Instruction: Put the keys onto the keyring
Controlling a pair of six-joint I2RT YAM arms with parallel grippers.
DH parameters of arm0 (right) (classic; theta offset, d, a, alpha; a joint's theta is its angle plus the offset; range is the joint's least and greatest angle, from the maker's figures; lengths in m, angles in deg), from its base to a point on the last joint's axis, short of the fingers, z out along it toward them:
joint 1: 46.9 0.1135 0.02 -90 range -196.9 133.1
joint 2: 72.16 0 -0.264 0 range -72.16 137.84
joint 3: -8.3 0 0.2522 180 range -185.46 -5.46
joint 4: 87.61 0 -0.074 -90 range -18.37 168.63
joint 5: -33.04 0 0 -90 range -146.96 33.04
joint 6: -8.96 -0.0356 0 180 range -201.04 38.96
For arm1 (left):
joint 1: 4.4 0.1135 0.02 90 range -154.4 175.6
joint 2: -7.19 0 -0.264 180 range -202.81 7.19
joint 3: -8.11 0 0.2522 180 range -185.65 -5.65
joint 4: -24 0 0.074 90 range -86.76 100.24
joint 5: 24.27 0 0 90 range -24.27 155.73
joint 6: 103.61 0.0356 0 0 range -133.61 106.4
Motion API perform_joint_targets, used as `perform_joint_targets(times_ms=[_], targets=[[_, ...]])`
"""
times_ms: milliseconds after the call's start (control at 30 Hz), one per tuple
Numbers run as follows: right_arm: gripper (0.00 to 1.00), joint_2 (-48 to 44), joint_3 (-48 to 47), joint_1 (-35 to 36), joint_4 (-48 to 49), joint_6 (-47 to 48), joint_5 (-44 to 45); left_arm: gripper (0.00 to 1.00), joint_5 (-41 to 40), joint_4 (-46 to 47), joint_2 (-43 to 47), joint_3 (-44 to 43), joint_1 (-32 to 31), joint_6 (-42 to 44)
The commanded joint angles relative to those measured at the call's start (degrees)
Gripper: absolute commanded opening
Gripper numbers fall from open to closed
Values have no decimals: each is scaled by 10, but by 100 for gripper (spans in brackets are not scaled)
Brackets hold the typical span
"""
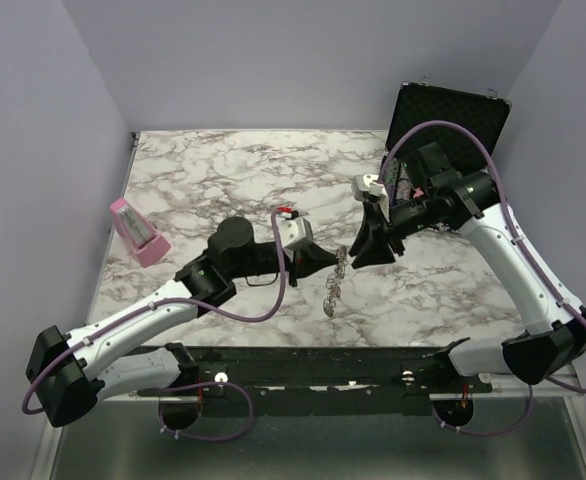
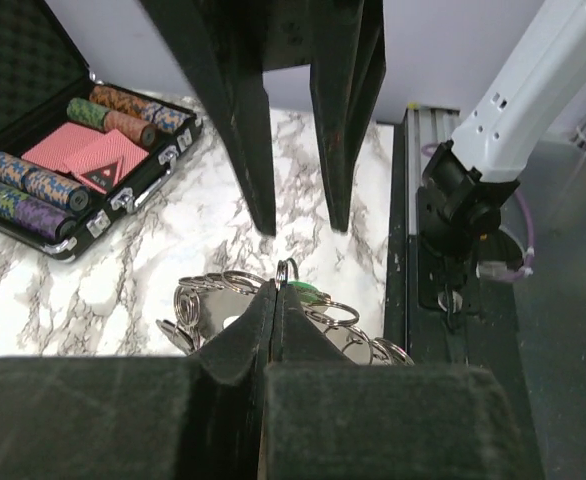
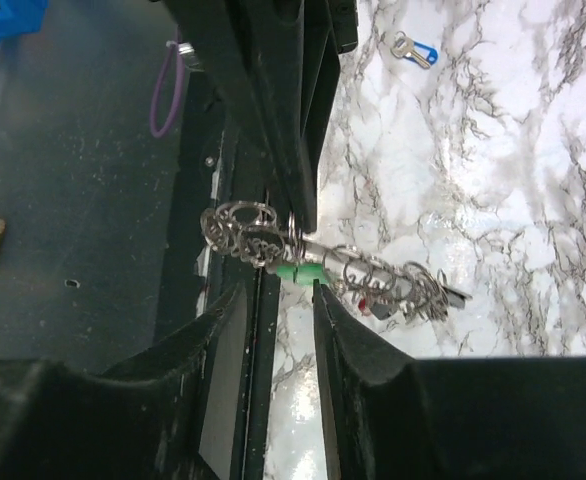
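- Grips the keyring [image 2: 213, 295] in the left claw [image 2: 276, 292], shut flat on a single loop at lower centre of the left wrist view.
- Holds the right claw [image 3: 278, 295] narrowly parted and clasping nothing, at the bottom of the right wrist view, tips facing the left claw's tips.
- Places the keyring right between the two claws. Strings it across the middle of the right wrist view, long axis running left to right, crosswise to the right claw's fingers.
- Shows it in the top view as a short chain dangling at centre frame; cannot tell whether its lower end touches the tabletop [image 1: 223, 170].
- Sets a green key [image 3: 298, 272] along the ring just above the right claw's gap, in line with it, touching or nearly so. Cannot tell whether already threaded.
- Bunches small red and black pieces among the loops further right, too tangled to read.
- Leaves a blue key [image 3: 413, 48] loose on the tabletop at upper right of the right wrist view, well apart from both claws.
- Sits well clear of the open poker-chip case [image 2: 73, 150] at upper left of the left wrist view.
- Turns, most likely, on that green key: nearer the right claw, straight ahead of its gap, calling for a short advance and a pinch across the head while the left claw steadies the ring.
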Motion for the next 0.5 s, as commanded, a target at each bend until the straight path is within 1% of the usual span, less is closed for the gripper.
perform_joint_targets(times_ms=[0,67,133,300,467], targets=[[42,-42,25,-40,25,-19,-85,0,-33,213,42,74,4,-93],[47,-52,33,-60,35,-26,-118,0,-47,263,51,98,3,-109],[47,-58,36,-77,45,-39,-143,0,-57,304,56,117,4,-124],[49,-64,51,-113,89,-91,-191,0,-67,359,55,137,4,-147],[49,-70,69,-127,141,-166,-225,0,-58,416,51,156,3,-152]])
